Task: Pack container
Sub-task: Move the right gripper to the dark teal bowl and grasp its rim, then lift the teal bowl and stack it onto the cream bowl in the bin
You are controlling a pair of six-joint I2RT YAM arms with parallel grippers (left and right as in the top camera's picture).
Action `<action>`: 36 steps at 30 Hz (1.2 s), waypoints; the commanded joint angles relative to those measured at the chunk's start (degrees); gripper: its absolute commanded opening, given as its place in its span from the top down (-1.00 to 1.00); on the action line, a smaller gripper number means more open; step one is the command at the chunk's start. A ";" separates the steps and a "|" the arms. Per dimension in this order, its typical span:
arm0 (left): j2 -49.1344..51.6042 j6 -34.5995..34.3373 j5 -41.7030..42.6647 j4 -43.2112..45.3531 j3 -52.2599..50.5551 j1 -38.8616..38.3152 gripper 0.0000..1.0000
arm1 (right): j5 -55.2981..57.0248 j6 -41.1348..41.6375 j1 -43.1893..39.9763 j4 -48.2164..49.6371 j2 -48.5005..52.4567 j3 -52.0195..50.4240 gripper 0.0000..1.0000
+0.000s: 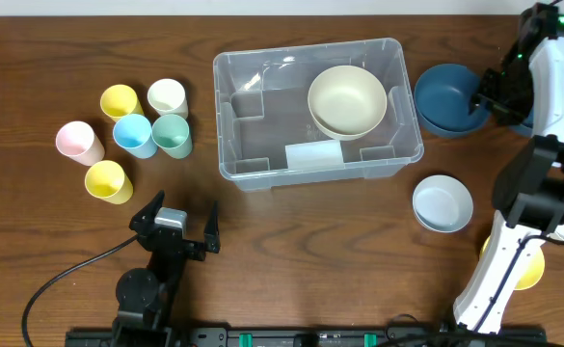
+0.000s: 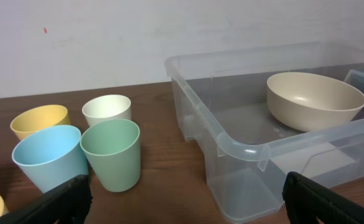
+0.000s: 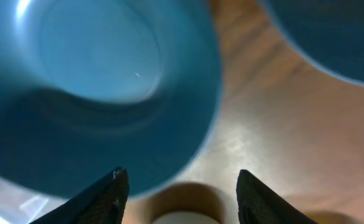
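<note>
1. Fingers spread, holding nothing: the right gripper [image 3: 178, 177] hung over the dark blue bowl [image 1: 441, 92], the left gripper [image 1: 178, 220] rested nearside.
2. The container [image 1: 220, 116], mid-table, held one beige bowl [image 1: 347, 99].
3. The dark blue bowl, just right of it, seemed next: lower, pinch its rim.

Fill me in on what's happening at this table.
A large clear plastic container is being packed; one beige round bowl sits inside. The right gripper hangs open at the dark blue bowl beside the container, not gripping it. The left gripper is open near the pastel plastic cups, holding nothing. A light blue bowl sits outside.
</note>
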 commanded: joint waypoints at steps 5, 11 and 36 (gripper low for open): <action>-0.35 0.55 0.44 -1.97 -0.98 0.35 -0.96 | -0.33 -0.72 0.35 5.64 -0.02 -8.13 -0.07; -0.35 0.55 0.44 -1.97 -0.98 0.35 -0.96 | -0.35 -0.72 0.35 7.61 -0.02 -9.64 0.55; -0.35 0.57 0.44 -1.97 -0.98 0.35 -0.96 | -0.31 -1.55 -5.64 -1.88 -7.78 10.01 0.97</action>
